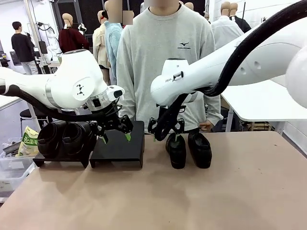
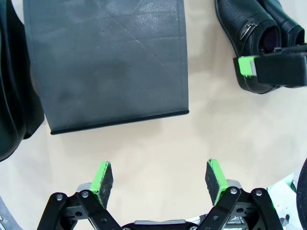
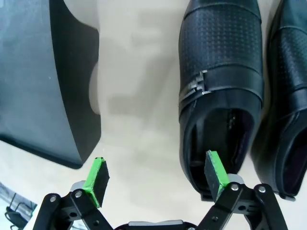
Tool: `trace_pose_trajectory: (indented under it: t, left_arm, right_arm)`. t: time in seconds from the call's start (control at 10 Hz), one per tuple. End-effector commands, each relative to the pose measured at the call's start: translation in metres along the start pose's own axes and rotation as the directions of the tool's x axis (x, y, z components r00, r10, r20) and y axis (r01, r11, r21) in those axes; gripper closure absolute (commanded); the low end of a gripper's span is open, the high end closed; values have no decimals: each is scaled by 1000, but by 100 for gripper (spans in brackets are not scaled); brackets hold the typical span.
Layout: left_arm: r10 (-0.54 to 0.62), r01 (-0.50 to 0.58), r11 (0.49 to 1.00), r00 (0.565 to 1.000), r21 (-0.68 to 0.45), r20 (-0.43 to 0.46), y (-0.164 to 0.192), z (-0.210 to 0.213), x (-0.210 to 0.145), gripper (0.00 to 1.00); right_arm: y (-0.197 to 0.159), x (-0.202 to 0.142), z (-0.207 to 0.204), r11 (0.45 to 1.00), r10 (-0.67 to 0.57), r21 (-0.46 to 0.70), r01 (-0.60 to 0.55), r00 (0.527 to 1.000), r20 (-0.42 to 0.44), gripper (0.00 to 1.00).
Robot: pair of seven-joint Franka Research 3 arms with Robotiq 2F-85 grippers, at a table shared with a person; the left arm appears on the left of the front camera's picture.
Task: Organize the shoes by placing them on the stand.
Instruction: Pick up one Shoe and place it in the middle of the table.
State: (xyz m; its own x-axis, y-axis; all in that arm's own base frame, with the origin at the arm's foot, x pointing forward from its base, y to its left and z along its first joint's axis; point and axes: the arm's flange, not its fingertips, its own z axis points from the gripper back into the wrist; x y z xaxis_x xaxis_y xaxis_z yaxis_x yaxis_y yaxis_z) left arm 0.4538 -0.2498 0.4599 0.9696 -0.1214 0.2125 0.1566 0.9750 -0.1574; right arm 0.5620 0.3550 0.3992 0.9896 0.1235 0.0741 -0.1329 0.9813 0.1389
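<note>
Two black shoes [image 1: 62, 138] rest on the left black stand [image 1: 41, 160]. The second stand [image 1: 120, 148] beside it is bare; its dark top [image 2: 110, 62] lies just ahead of my left gripper [image 2: 158, 177], which hovers open over that stand's near edge [image 1: 115, 136]. Two more shoes stand side by side on the table [image 1: 176, 149] [image 1: 200, 149]. My right gripper [image 1: 165, 132] hangs open above the left one's heel. In the right wrist view, one green pad [image 3: 216, 172] is over that shoe's opening [image 3: 220, 86] and the other pad is over bare table. Nothing is held.
A person in a grey sweatshirt [image 1: 163, 57] stands at the far edge, one hand [image 1: 207, 126] near the table. A yellow-green bag [image 1: 29, 141] and a bin lie off the table's left side. The near tabletop [image 1: 192, 201] is bare.
</note>
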Motion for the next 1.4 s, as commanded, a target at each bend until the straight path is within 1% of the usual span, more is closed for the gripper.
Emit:
trace_pose_trajectory:
  t: [0.0,0.2,0.4,0.8,0.9,1.0,1.2,1.3]
  left_arm:
    - [4,-4,1000,1000,6,0,1,1,1,0]
    - [4,-4,1000,1000,6,0,1,1,1,0]
    - [4,-4,1000,1000,6,0,1,1,1,0]
    - [4,-4,1000,1000,6,0,1,1,1,0]
    - [4,-4,1000,1000,6,0,1,1,1,0]
    - [4,-4,1000,1000,6,0,1,1,1,0]
    - [4,-4,1000,1000,6,0,1,1,1,0]
    - [4,-4,1000,1000,6,0,1,1,1,0]
  right_arm:
    - [15,8,-13,994,-66,-85,66,998,-3,0]
    - [20,6,-24,986,-126,-113,124,992,-6,0]
    - [19,2,-34,980,-159,-127,152,986,-49,0]
    - [10,-2,-48,967,-202,-182,181,974,-105,0]
    - [9,-2,-49,965,-203,-189,180,974,-105,11]
    - [8,-1,-50,963,-209,-193,186,972,-109,27]
    - [7,1,-51,959,-214,-206,193,973,-87,61]
    - [7,3,-52,962,-211,-195,189,973,-96,79]
